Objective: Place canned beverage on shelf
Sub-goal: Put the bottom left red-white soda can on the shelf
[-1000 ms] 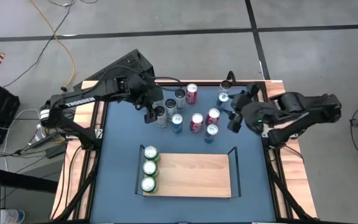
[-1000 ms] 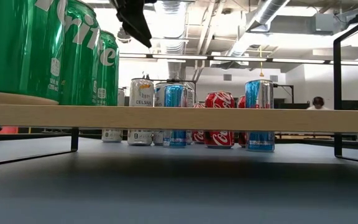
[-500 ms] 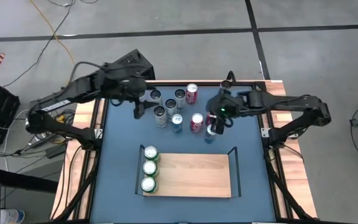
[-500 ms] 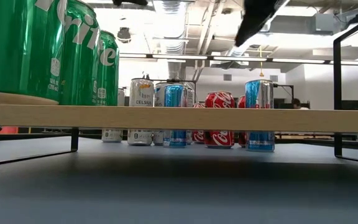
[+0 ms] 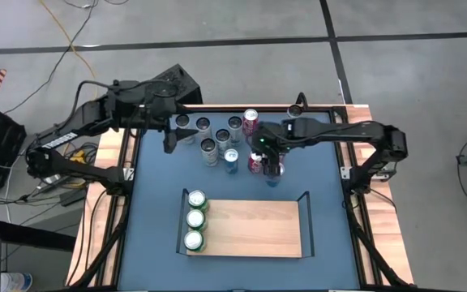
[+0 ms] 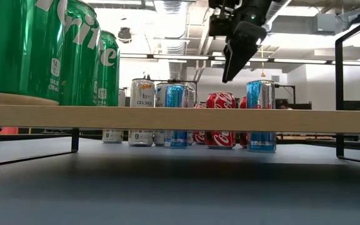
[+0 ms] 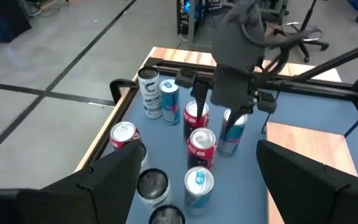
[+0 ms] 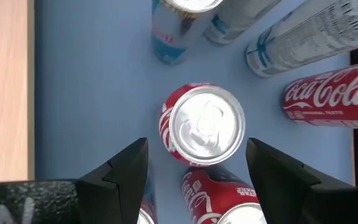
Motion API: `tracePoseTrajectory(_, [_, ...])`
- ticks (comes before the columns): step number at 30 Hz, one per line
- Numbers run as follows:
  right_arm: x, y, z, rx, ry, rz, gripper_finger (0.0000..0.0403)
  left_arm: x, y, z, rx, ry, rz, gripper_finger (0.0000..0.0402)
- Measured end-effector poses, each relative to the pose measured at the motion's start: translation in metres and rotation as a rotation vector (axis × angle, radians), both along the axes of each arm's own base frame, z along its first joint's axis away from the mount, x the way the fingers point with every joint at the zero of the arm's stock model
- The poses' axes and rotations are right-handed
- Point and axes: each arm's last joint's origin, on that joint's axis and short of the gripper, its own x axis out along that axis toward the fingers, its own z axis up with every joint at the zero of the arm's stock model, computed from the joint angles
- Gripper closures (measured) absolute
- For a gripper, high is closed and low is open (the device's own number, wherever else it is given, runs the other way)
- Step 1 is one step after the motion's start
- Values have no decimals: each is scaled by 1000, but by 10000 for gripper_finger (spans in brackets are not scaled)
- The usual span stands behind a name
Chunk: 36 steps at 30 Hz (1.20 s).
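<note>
Left arm: extended from the left bench edge toward the rear, elbow raised. The left gripper hangs at the left end of the loose can group, above the bench, touching no can. Its wrist view shows the two fingers spread wide with nothing between them.

Shelf: lies at the front centre of the bench, black rails at its short ends. Three green cans stand in a row at its left end. The rest of the board is bare.

Loose cans: clustered behind the shelf at the rear of the bench, all upright. The silver and blue cans stand at the left, the red cans toward the right, and a blue can at the right end.

Right arm: reaches from the right bench edge across to centre, forearm near level, wrist bent down. The right gripper points straight down over a red can. In the wrist view the jaws stand spread, one finger on each side of the can top. They are above the can and clear of it. In the low view the gripper hangs above the can tops.
</note>
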Motion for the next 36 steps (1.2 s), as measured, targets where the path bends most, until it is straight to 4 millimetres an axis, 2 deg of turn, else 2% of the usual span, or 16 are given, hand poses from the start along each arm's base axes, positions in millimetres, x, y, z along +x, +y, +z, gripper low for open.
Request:
tracePoseTrajectory(3, [-5, 1, 8, -9, -14, 13, 146, 21, 6, -9, -16, 22, -14, 97])
tracePoseTrajectory(5, [-12, 2, 23, -11, -40, -1, 146, 39, 10, -20, -15, 62, -50, 97])
tracePoseTrajectory(11, [-46, 7, 67, -14, -141, -133, 146, 94, 24, -48, 40, 73, -91, 97])
tracePoseTrajectory(18, [-83, 13, 97, 46, -275, -257, 146, 146, 35, -89, 77, 102, -94, 97])
tracePoseTrajectory(22, [-97, 16, 106, 20, -307, -289, 146, 170, 38, -118, 119, 177, -98, 97])
tracePoseTrajectory(27, [-108, 18, 111, 6, -332, -311, 146, 190, 35, -145, 124, 220, -111, 97])
tracePoseTrajectory(36, [-107, 18, 103, 12, -306, -317, 146, 209, 24, -157, 169, 171, -156, 97])
